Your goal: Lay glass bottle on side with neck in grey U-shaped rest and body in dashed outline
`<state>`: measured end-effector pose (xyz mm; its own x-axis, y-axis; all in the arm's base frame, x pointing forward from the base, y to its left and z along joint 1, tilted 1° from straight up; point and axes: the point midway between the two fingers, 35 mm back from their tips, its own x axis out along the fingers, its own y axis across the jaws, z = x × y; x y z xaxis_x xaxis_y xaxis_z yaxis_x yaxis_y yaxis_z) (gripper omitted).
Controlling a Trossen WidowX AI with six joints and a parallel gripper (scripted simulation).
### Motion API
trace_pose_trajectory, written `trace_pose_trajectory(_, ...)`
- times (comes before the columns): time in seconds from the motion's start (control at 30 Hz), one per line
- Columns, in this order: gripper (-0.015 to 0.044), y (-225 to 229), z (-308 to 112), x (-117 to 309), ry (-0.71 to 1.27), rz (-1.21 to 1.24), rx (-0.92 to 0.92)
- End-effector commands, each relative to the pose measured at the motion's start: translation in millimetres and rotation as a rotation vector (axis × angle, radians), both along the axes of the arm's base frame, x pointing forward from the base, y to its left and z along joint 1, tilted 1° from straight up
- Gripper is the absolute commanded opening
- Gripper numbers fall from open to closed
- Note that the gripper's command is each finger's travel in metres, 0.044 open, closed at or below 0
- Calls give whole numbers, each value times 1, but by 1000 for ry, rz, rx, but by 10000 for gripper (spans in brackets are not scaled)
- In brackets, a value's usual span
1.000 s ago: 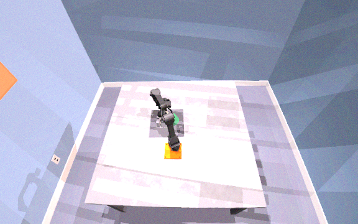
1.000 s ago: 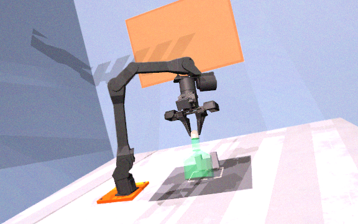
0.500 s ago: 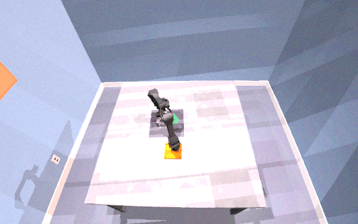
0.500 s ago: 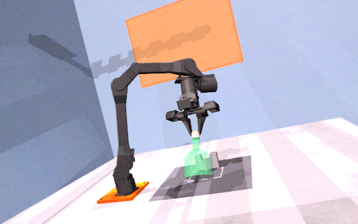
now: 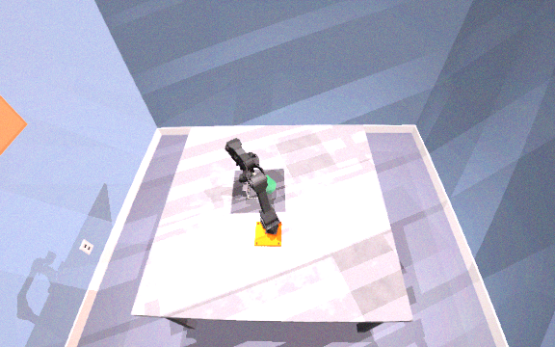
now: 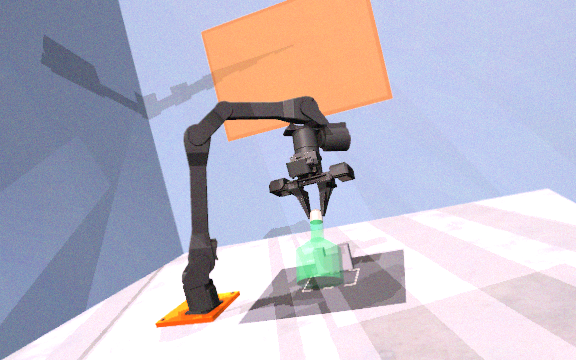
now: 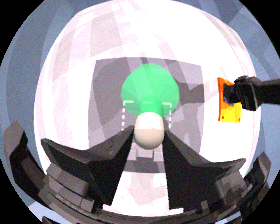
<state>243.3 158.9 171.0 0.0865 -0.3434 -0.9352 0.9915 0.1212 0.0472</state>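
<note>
The green glass bottle has a beige cap. It looks close to upright in the exterior view, with its base low over the mat; whether the base touches cannot be told. My gripper points down from above and is shut on the bottle at its capped top. The grey U-shaped rest stands beside the body, partly hidden by bottle and fingers. The dashed outline lies on the mat, partly behind the body. The arm hides the cap in the top view.
The dark grey mat lies under the bottle and rest. The arm's orange base plate is fixed to the white table beside the mat.
</note>
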Motion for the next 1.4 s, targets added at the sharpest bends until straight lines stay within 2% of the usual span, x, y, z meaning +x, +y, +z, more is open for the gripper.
trace_pose_trajectory(0.0,113,9,-3,-2,4,1,6)
trace_pose_trajectory(1.37,113,56,-30,-13,-33,5,-34)
